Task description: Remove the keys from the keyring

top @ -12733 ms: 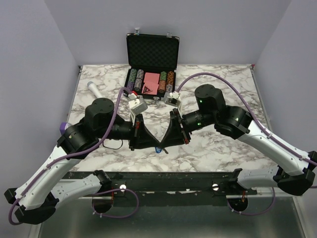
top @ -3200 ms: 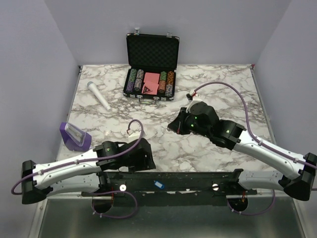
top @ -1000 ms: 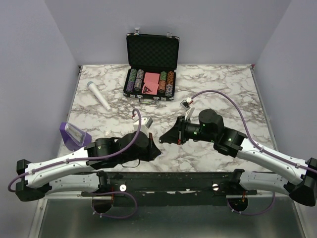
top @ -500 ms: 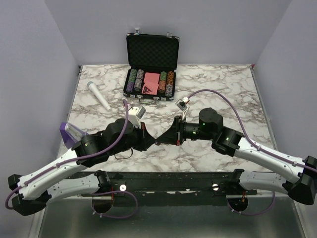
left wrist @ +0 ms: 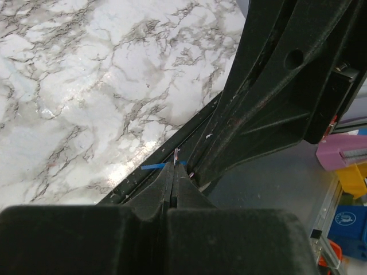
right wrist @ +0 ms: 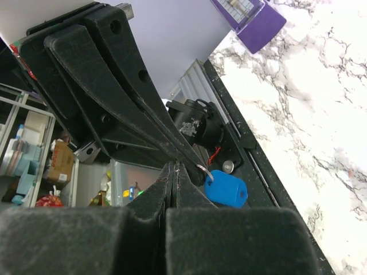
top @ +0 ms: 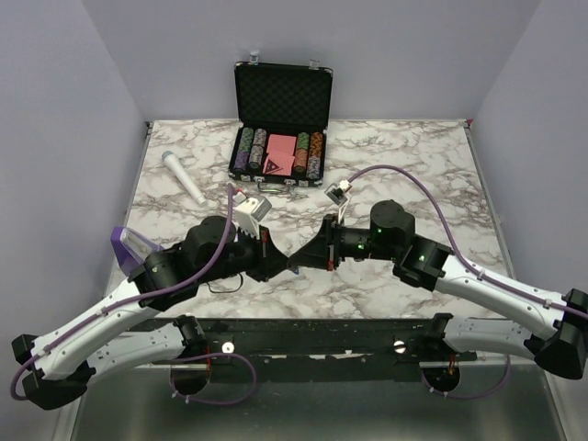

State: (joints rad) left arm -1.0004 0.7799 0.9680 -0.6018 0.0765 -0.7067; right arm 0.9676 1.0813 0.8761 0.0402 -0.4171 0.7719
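Both arms reach in toward the middle of the near part of the marble tabletop, and their tips meet there, nose to nose. The left pincer is pressed together. In its own wrist view a thin pale sliver of metal sticks out from between its fingertips; it is too small to tell whether this is a key or the edge of the ring. The right pincer is also pressed together, its tip right against the left one's tip. What it pinches, if anything, cannot be made out.

The keyring hangs in the air at that meeting point. The right wrist view shows its blue tag dangling from a thin metal ring that sits at the left pincer's fingertips, just beside the right pincer's own tip. From above a bit of the blue tag shows just below the two tips.

At the far edge of the tabletop an open black case holds rows of chips and a red card pack. A white stick lies to its left. A purple box sits by the left edge, partly behind the left arm.
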